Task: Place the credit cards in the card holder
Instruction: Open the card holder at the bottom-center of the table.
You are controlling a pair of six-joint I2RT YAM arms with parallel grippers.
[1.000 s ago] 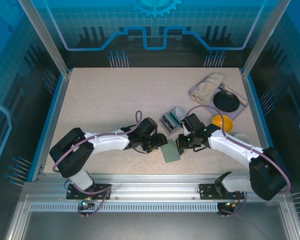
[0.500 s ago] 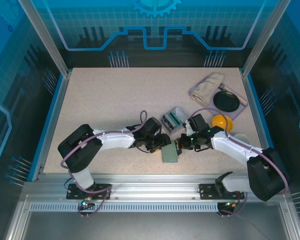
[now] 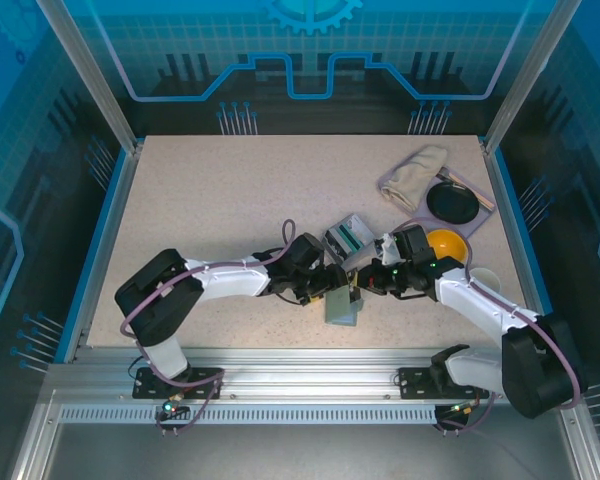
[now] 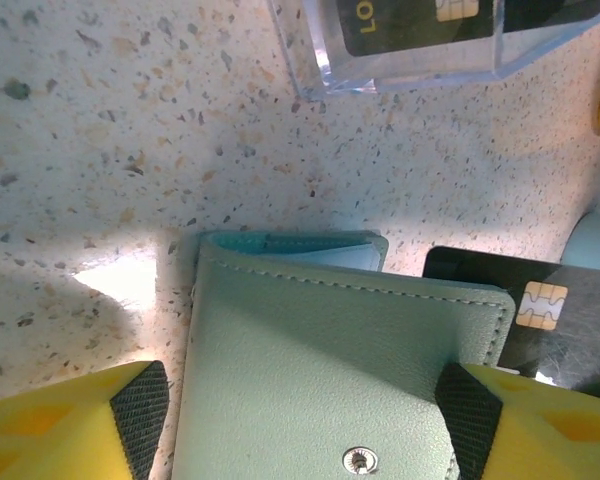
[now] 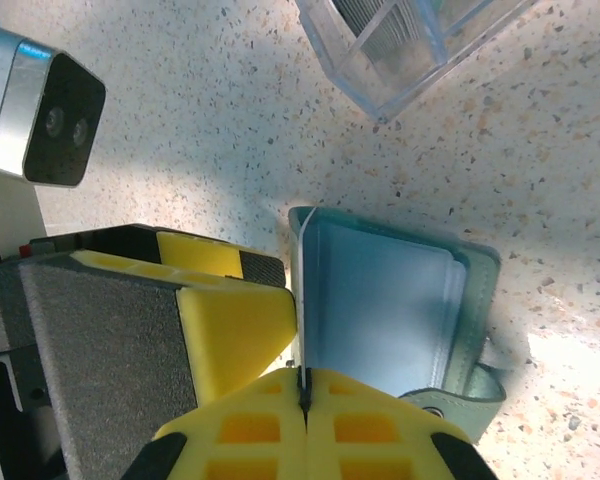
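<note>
The right jaws pinch a card (image 5: 303,290) edge-on, just beside the holder (image 5: 380,300) ahead. The left jaws stand wide astride the holder; best to slide the card straight into its slot.

White arms (image 3: 225,281) with black joints, purple cables (image 3: 284,232), yellow foam fingers (image 4: 55,425).

Top external camera: high above and behind the arm bases, facing forward and down, far enough back to take in the whole tabletop (image 3: 230,200). Left wrist camera: very near the tabletop, looking straight down past the left tool (image 4: 302,425) onto the card holder (image 4: 320,370), with the clear plastic box (image 4: 410,50) at the top edge. Right wrist camera: equally close, sighting along the right tool (image 5: 302,395) with a credit card (image 5: 305,300) edge-on; card holder and box are common to all three views.
</note>
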